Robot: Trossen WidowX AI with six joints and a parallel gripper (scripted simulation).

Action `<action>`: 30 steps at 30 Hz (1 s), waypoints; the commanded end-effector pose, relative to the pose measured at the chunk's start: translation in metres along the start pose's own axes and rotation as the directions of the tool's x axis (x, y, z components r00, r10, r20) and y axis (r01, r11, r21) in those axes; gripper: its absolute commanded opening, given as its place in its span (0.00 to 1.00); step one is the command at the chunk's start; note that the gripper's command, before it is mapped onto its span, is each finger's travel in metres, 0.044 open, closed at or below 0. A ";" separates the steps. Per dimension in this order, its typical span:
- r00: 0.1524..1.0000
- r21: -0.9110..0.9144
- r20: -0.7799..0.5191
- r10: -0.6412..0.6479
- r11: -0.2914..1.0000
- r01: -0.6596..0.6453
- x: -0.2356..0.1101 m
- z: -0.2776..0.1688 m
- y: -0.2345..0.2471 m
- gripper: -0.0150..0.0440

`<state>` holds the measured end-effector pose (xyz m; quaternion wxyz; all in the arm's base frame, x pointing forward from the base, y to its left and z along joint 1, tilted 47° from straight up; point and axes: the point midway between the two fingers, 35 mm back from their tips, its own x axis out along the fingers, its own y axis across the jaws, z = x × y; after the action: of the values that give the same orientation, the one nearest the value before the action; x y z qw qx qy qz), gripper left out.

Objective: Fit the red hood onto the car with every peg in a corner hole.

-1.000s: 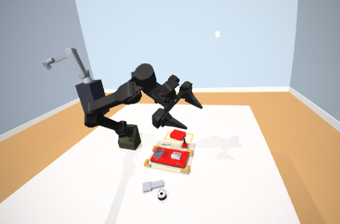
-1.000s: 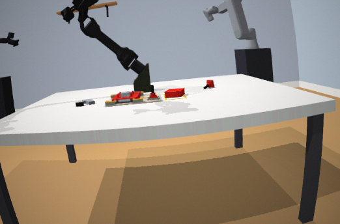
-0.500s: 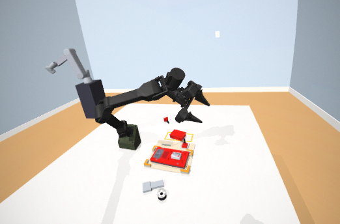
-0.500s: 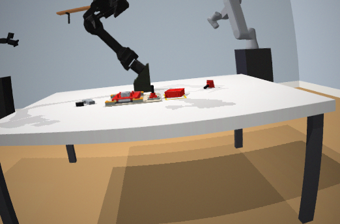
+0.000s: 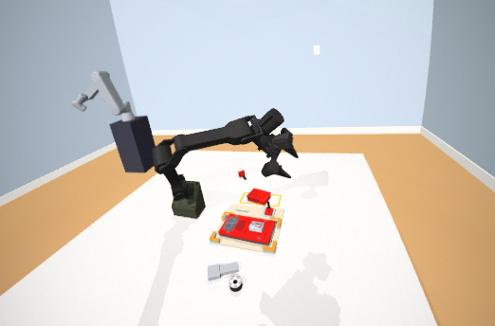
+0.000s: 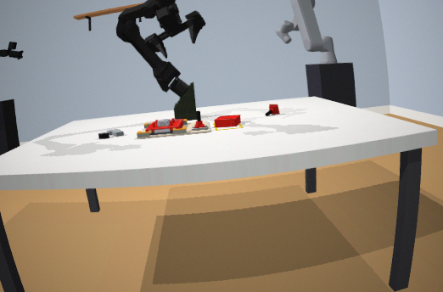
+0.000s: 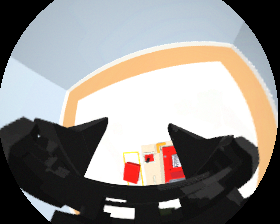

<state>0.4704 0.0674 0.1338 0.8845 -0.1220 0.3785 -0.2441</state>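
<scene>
Jaws: gripper [image 5: 280,160] spread wide, holding nothing, high above hood [image 5: 259,195].
Hood: beside chassis [image 5: 247,229], on table [image 5: 360,233].
Approach: descend squarely, straddle hood's flat sides.

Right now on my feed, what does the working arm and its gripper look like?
The arm is matte black with boxy links, on a dark green wedge-shaped base. The gripper is black too, with two tapered, pointed fingers. No cables or markings are visible.
</scene>
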 end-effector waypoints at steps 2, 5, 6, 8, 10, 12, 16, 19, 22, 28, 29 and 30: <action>0.995 -0.034 -0.102 -0.006 0.999 0.003 0.014 -0.043 0.019 1.00; 0.985 -0.044 -0.170 -0.024 0.999 0.017 0.021 -0.071 0.028 1.00; 0.981 -0.047 -0.192 -0.031 0.999 0.022 0.023 -0.080 0.030 1.00; 0.971 -0.055 -0.235 -0.048 0.998 0.036 0.026 -0.098 0.034 1.00; 0.959 -0.063 -0.276 -0.068 0.997 0.053 0.030 -0.117 0.036 1.00; 0.942 -0.070 -0.321 -0.096 0.995 0.077 0.033 -0.136 0.038 1.00; 0.899 -0.092 -0.406 -0.163 0.986 0.137 0.039 -0.177 0.038 1.00; 0.860 -0.114 -0.460 -0.221 0.975 0.189 0.041 -0.206 0.035 1.00; 0.815 -0.144 -0.505 -0.285 0.959 0.246 0.041 -0.235 0.031 1.00; 0.758 -0.179 -0.544 -0.361 0.932 0.315 0.039 -0.264 0.025 1.00; 0.758 -0.179 -0.544 -0.361 0.932 0.315 0.039 -0.264 0.025 1.00; 0.758 -0.179 -0.544 -0.361 0.932 0.315 0.039 -0.264 0.025 1.00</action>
<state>0.3118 0.0591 -0.0807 0.6695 -0.1474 0.6053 -0.4045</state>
